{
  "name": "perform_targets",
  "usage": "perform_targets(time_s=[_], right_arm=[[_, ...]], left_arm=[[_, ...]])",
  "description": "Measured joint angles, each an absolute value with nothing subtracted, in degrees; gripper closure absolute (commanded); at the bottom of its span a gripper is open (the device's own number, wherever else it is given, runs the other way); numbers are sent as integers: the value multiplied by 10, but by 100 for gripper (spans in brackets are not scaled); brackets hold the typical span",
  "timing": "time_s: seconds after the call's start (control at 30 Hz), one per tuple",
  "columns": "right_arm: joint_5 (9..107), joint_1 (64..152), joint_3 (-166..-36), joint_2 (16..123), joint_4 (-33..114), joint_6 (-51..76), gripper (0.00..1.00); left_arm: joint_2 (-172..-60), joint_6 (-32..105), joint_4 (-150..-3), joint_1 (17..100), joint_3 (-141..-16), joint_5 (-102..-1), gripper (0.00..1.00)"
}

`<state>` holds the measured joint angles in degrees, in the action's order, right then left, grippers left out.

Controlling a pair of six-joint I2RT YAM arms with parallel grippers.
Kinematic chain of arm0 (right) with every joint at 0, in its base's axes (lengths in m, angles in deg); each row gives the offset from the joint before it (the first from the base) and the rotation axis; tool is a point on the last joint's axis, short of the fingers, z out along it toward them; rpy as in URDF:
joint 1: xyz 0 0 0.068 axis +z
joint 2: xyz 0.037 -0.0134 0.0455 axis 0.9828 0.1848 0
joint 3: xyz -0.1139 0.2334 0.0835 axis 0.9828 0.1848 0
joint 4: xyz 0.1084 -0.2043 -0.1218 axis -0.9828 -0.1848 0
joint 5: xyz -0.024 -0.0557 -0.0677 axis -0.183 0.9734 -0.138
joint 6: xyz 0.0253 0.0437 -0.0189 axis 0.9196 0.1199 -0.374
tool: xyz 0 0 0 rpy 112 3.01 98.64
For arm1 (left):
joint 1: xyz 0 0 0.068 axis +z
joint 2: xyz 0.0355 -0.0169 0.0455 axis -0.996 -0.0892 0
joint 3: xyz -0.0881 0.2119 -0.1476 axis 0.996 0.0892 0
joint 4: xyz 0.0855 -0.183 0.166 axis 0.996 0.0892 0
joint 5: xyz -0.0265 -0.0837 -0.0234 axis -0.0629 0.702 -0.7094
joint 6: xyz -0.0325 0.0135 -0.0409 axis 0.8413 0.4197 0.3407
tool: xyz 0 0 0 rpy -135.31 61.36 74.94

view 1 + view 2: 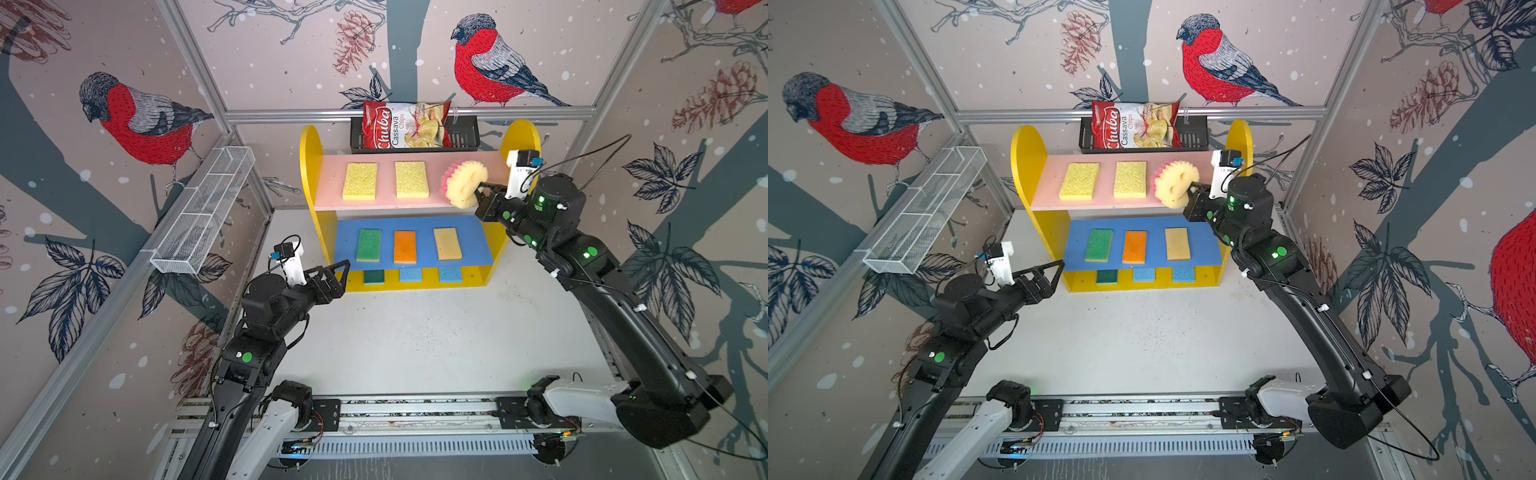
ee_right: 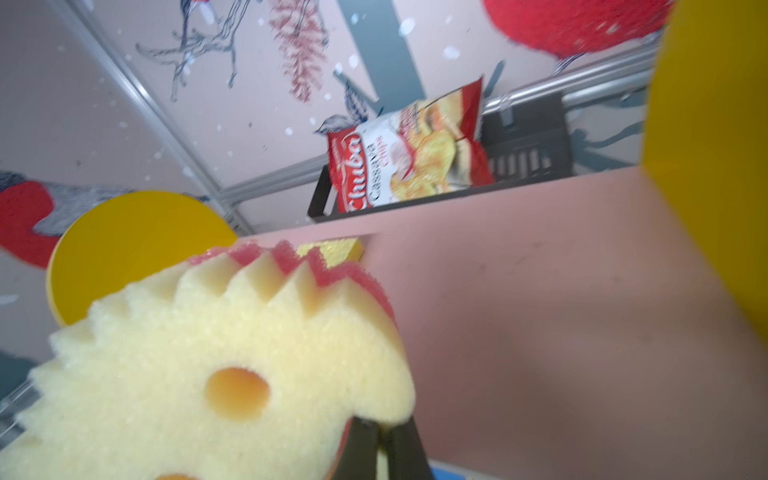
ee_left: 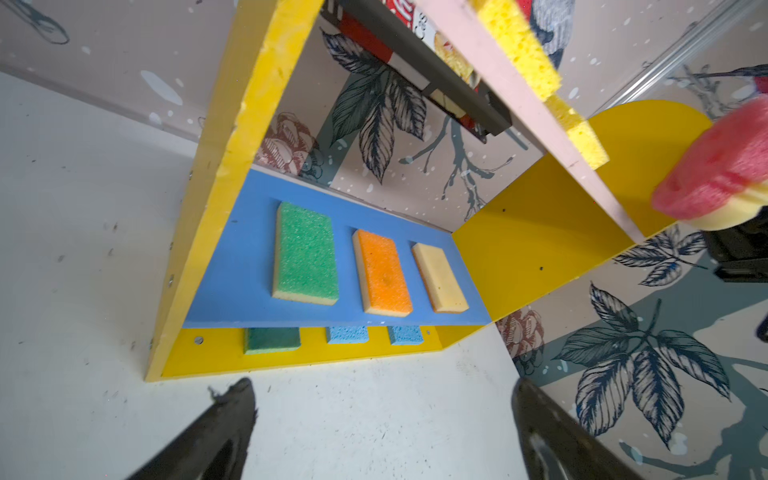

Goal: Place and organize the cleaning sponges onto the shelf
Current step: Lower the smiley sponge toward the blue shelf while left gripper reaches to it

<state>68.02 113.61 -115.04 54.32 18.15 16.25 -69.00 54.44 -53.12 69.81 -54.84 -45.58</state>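
Note:
The shelf (image 1: 309,174) stands at the back of the table. Two yellow sponges (image 1: 360,180) (image 1: 411,179) lie on its pink top board. Green (image 1: 368,245), orange (image 1: 405,247) and tan (image 1: 447,244) sponges lie on the blue board. A dark green sponge (image 1: 374,276) and two light blue ones (image 1: 410,274) sit on the base. My right gripper (image 1: 482,193) (image 2: 380,440) is shut on the edge of the round yellow-pink smiley sponge (image 1: 461,183) (image 2: 208,353), held tilted over the top board's right end. My left gripper (image 1: 343,274) (image 3: 382,395) is open and empty by the shelf's lower left front corner.
A red-white chips bag (image 1: 405,124) stands in a black basket (image 1: 463,137) on the back rail behind the shelf. A white wire basket (image 1: 203,216) hangs on the left wall. The white tabletop (image 1: 415,340) stretches in front of the shelf.

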Motion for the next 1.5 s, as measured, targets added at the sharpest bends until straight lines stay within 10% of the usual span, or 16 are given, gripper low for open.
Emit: perform_targets(time_s=[0.3,0.6,1.0,1.5], right_arm=[[654,1222,-1167,600,114,155,100],[671,1277,-1184,619,96,144,100],[671,1318,-1182,607,80,139,100],[645,1317,-1094,514,150,136,94]], left_arm=[[-704,560,-631,604,-573,-389,7],[-838,485,-600,372,-686,-568,5],[-893,433,-584,352,-774,-703,7],[-958,436,-620,353,-820,-619,97]])
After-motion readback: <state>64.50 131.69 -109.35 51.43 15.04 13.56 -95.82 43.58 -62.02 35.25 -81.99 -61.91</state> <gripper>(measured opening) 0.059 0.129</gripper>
